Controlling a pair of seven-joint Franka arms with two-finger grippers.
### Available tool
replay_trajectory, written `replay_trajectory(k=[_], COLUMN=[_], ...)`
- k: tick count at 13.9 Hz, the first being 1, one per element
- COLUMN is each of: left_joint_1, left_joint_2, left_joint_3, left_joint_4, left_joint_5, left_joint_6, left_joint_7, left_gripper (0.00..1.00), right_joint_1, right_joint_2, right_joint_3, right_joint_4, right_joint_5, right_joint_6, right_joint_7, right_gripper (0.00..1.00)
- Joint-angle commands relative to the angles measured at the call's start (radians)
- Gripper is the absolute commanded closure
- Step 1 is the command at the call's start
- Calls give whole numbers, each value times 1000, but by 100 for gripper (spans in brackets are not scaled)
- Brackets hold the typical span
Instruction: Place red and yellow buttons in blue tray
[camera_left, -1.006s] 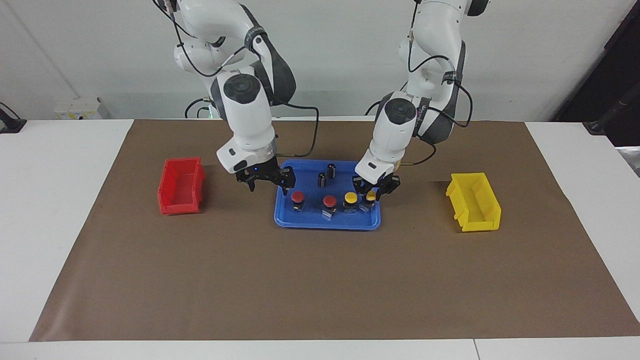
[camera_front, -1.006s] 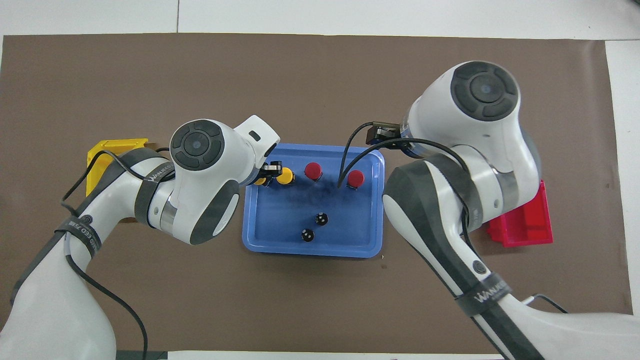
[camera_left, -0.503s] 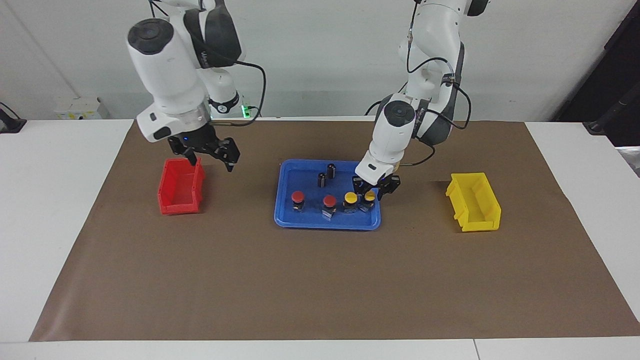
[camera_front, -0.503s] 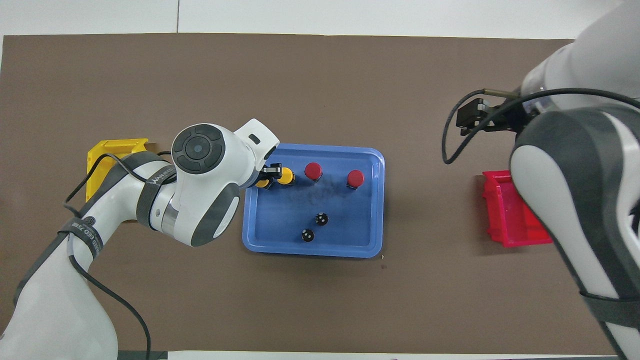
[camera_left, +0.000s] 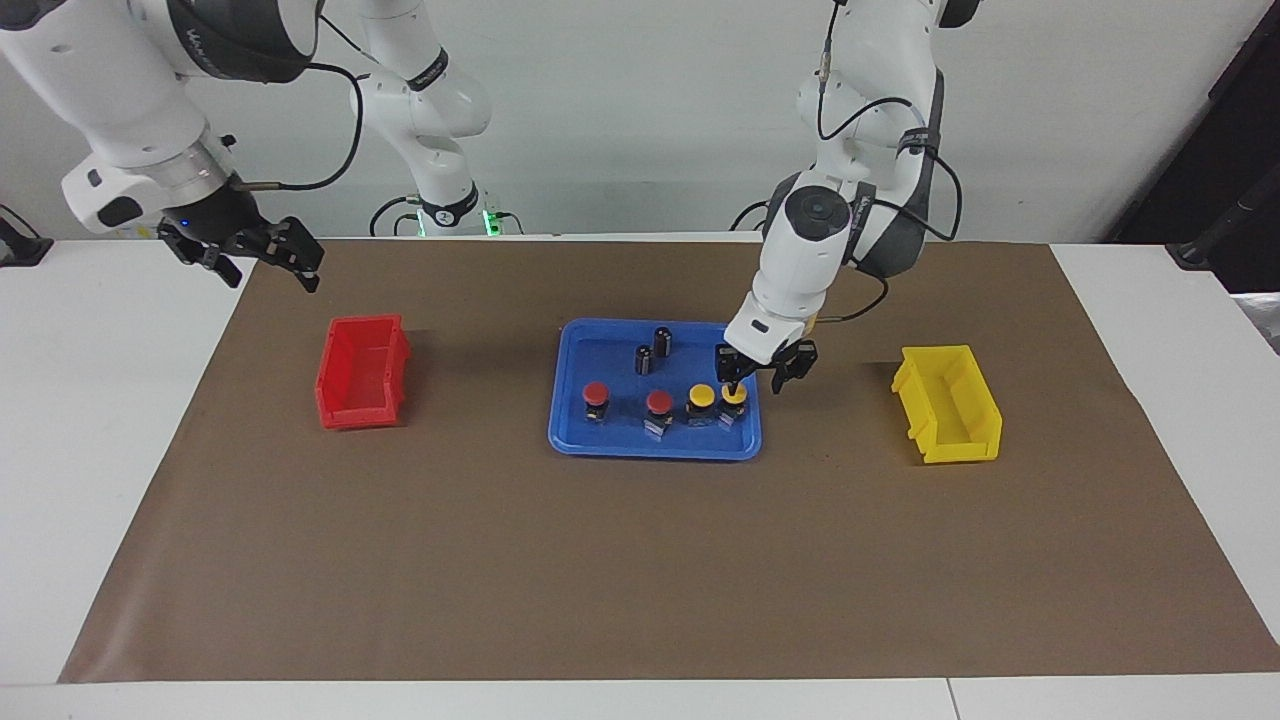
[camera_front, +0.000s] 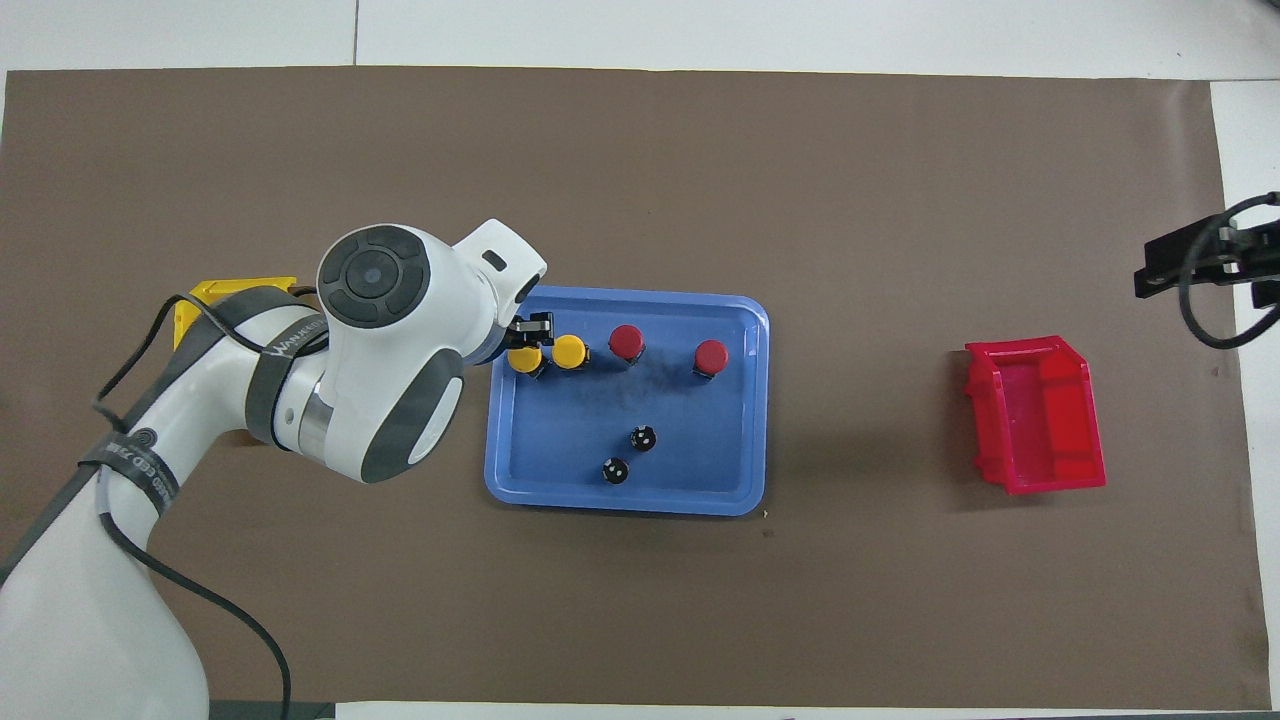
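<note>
A red bin (camera_left: 362, 371) sits on the brown mat (camera_left: 640, 560) toward the right arm's end of the table, and a yellow bin (camera_left: 948, 403) sits toward the left arm's end; both are well apart from the blue tray (camera_left: 600, 445) that lies between them. Two dark capless cylinders (camera_left: 653, 351) stand upright in the tray, nearer to the robots than the buttons, with bare blue floor between the two groups.

All four push buttons stand in the tray in one row along its rim farther from the robots. Each is a round mushroom cap on a short black base. From the right arm's end the row runs: first red button (camera_left: 596, 394), second red button (camera_left: 658, 403), first yellow button (camera_left: 701, 398), second yellow button (camera_left: 734, 397). The two yellow ones stand just beside each other; the reds are spaced farther apart.

The left gripper (camera_left: 764, 370) is low over the tray's corner at the second yellow button, its fingers spread, holding nothing. The right gripper (camera_left: 262, 256) is raised high near the table's edge at its own end, fingers apart and empty.
</note>
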Motion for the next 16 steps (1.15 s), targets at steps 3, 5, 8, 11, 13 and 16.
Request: replay_trajectory(k=[3,5,8,11,13,16], left_joint_1=[126,236,373,395,395,396], left_joint_2=[-54,-106,-146,-154,-155,-155], left_joint_3=[12,12,15,15,13,23], left_joint_4=[109,110,125,176,205,247], left_joint_5=[67,62,54,54,53,22], left_joint_6=[-244,-269,-313,-340,-365,-416], left_joint_7=[133,351,544,558,561,561], left_gripper=[0,0,0,0,0,0], right_joint_1=[29,30,48,50,50,50], right_joint_2=[-38,-38,-40,-43,-43,-49], right_joint_3=[-66,-57,-55,-54,-52,-52], right_joint_4=[-78,-74,-74,-74,-74,-79], right_joint_5=[-10,-12,-24,-35,-33,-35], right_joint_6=[42,43,39,36,38,36], right_joint_7=[-76,-75,-72,-72,-59,-46], right_gripper=[0,0,0,0,0,0])
